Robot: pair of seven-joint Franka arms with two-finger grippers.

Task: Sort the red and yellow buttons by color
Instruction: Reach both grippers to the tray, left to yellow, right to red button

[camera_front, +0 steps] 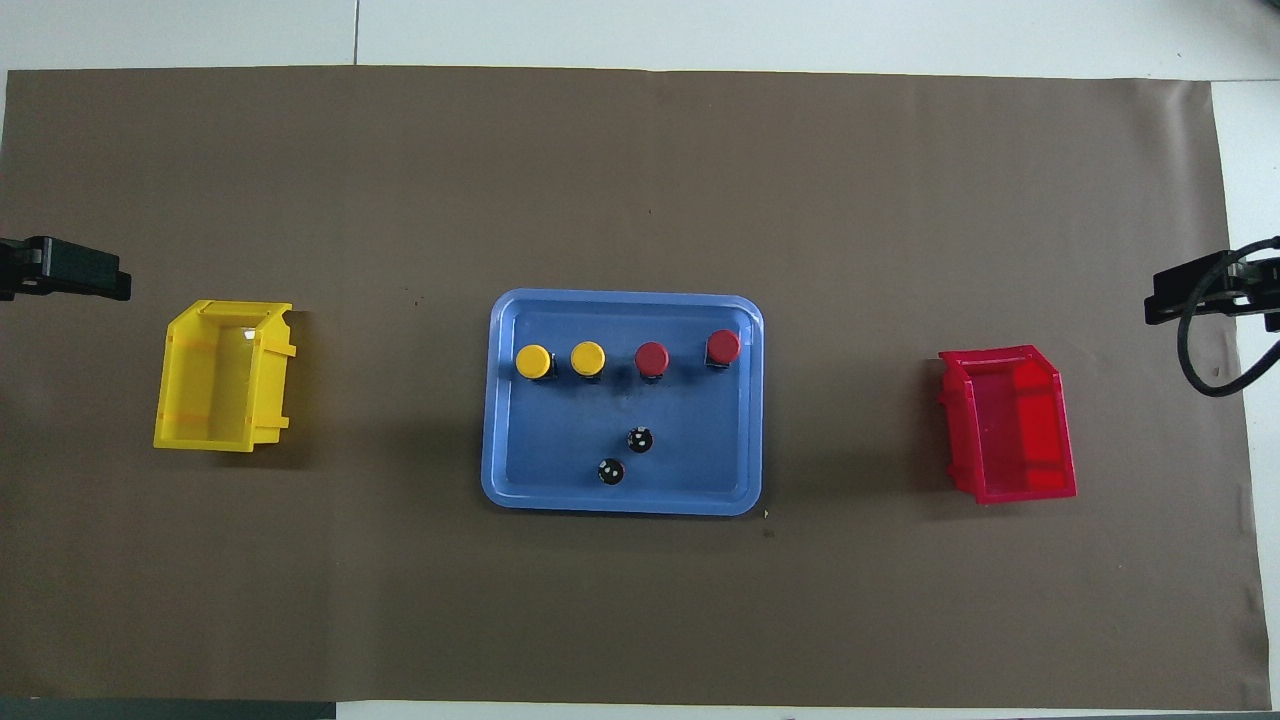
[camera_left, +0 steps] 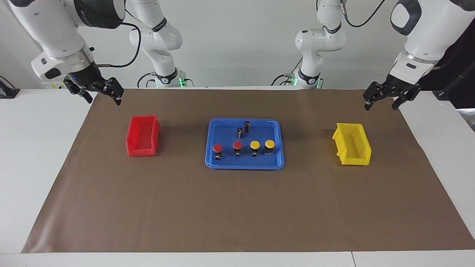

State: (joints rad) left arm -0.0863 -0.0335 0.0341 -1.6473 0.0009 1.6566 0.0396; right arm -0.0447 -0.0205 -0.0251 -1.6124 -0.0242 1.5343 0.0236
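One brown mat [camera_left: 237, 207] covering white table [camera_left: 33, 148].

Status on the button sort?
Left pincer and right pincer open, empty, waiting at the table ends. Four buttons unsorted in tray; both bins empty. Nothing in the way.
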